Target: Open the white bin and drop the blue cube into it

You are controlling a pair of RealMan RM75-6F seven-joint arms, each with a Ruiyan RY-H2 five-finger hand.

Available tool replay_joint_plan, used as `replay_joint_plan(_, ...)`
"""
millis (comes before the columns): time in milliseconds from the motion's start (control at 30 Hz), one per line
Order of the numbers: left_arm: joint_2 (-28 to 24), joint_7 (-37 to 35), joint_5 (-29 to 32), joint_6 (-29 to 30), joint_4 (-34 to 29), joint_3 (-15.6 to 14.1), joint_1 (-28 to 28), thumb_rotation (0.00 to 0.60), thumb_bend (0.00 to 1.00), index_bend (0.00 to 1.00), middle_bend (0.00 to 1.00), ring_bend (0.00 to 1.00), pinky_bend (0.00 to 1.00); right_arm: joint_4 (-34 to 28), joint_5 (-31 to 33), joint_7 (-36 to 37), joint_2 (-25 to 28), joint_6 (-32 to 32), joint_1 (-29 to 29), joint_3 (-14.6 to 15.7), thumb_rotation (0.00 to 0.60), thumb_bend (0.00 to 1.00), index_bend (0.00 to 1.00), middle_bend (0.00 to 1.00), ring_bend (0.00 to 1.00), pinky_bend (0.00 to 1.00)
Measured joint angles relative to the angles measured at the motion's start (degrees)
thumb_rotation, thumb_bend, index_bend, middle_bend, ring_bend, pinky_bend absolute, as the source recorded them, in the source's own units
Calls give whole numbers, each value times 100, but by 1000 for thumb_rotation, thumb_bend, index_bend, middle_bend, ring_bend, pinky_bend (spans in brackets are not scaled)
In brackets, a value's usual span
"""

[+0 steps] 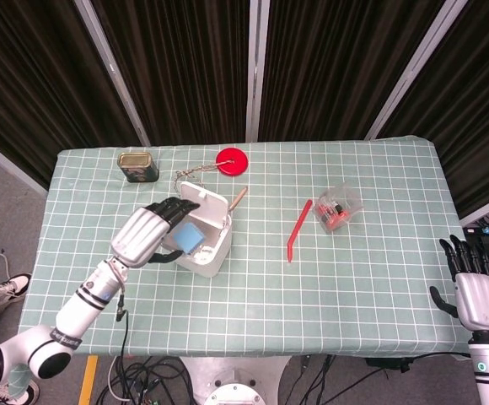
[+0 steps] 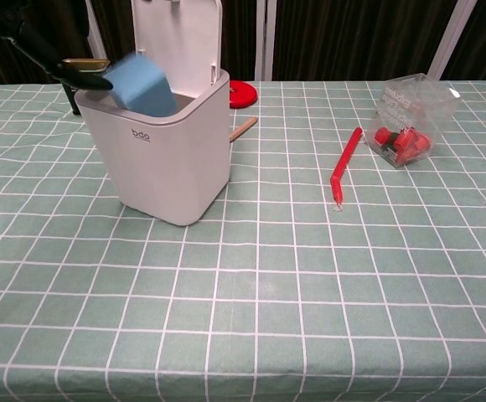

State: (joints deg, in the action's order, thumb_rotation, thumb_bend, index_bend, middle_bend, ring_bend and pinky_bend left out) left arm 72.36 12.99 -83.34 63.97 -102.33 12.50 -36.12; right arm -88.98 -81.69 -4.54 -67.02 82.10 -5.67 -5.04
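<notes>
The white bin (image 1: 217, 255) stands left of the table's middle with its lid (image 1: 204, 200) tipped up. In the chest view the bin (image 2: 169, 163) is at the upper left. The blue cube (image 1: 190, 236) is at the bin's mouth, blurred and half below the rim in the chest view (image 2: 143, 85). My left hand (image 1: 148, 234) hovers over the bin's left edge with fingers (image 2: 54, 60) spread, one fingertip by the cube's left side and nothing gripped. My right hand (image 1: 477, 290) hangs off the table's near right corner, fingers straight and empty.
A green tin (image 1: 137, 165) and a red disc (image 1: 232, 161) with a chain lie behind the bin. A wooden stick (image 1: 239, 197) leans by its right side. A red tool (image 2: 343, 165) and a clear box of red parts (image 2: 409, 107) sit to the right.
</notes>
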Motion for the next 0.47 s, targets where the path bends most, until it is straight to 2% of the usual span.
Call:
replay_joint_plan(233, -465, 172, 180, 662, -310, -227, 590, 600, 93, 63, 76, 96, 302, -13, -25, 39, -12, 42, 14, -2, 600, 226, 0, 0, 0, 0)
replay_joint_plan(367, -693, 104, 211, 1170, -299, -627, 1250, 600, 91, 65, 76, 86, 274, -42, -56, 56, 11, 107, 31, -8, 600, 225, 0, 0, 0, 0)
replay_joint_plan(467, -725, -8, 191, 1508, -19, -951, 1746, 600, 83, 65, 76, 73, 247, -65, -95, 43, 24, 143, 34, -15, 600, 225, 0, 0, 0, 0)
